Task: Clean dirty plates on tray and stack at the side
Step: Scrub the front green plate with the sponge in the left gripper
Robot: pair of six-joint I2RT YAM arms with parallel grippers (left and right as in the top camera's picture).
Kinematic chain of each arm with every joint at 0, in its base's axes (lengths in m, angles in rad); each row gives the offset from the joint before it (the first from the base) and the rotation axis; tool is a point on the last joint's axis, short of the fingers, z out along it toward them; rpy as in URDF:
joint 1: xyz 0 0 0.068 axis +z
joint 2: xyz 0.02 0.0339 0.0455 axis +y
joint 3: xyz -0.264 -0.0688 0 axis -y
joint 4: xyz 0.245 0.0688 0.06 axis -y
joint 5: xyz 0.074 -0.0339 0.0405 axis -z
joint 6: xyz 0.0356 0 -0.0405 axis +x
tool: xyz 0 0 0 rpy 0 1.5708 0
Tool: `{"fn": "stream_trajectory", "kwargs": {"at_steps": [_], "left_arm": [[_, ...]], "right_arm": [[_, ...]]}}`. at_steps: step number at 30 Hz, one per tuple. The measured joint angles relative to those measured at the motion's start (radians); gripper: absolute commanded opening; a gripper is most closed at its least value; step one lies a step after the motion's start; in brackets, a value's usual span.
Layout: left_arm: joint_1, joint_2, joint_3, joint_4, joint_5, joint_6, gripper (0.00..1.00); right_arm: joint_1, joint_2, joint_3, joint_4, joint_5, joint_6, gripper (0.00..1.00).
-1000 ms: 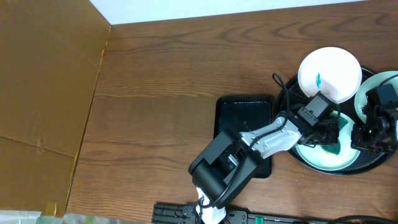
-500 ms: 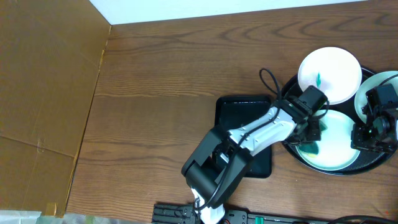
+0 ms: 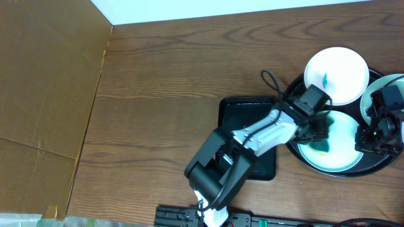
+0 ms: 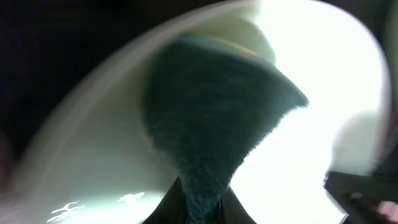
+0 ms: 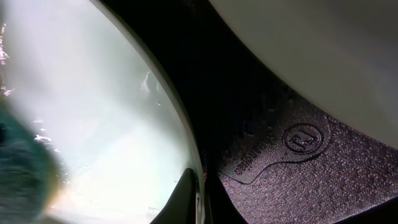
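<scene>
Left gripper [image 3: 320,129] is closed on a teal cloth [image 3: 322,144], which has swept from the right-centre of the near plate [image 3: 346,151] to its left side over the last second and has now edged slightly back right, so wiping is mid-stroke. Right gripper [image 3: 372,135] hasn't moved; the right wrist view shows its fingers pinched on that plate's right rim, steadying it on the round black tray [image 3: 341,175]. All three plates still sit on the tray, the far plate [image 3: 336,75] still has its teal smear, the right plate [image 3: 386,88] is partly cut off, and nothing is stacked yet.
</scene>
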Motion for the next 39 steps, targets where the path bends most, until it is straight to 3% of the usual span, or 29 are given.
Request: {"fn": "stream_trajectory", "kwargs": {"at_steps": [7,13,26,33,39], "left_arm": [[-0.121,0.046,-0.001,0.166,0.103,-0.034,0.07],[-0.114,0.056,-0.001,0.165,0.147,-0.054,0.07],[-0.066,0.031,0.071,-0.171,-0.068,-0.084,0.07],[-0.062,0.031,0.130,-0.345,-0.265,-0.084,0.07],[-0.058,0.039,0.168,-0.438,-0.365,-0.083,0.07]], "right_arm": [[0.000,0.000,0.000,0.002,0.005,0.000,0.01],[0.000,0.000,0.000,0.001,0.011,0.000,0.01],[0.000,0.000,0.000,-0.003,-0.003,0.000,0.01],[0.000,0.000,0.000,-0.005,-0.006,0.000,0.01],[0.000,0.001,0.000,-0.005,-0.011,0.000,0.01]]}}
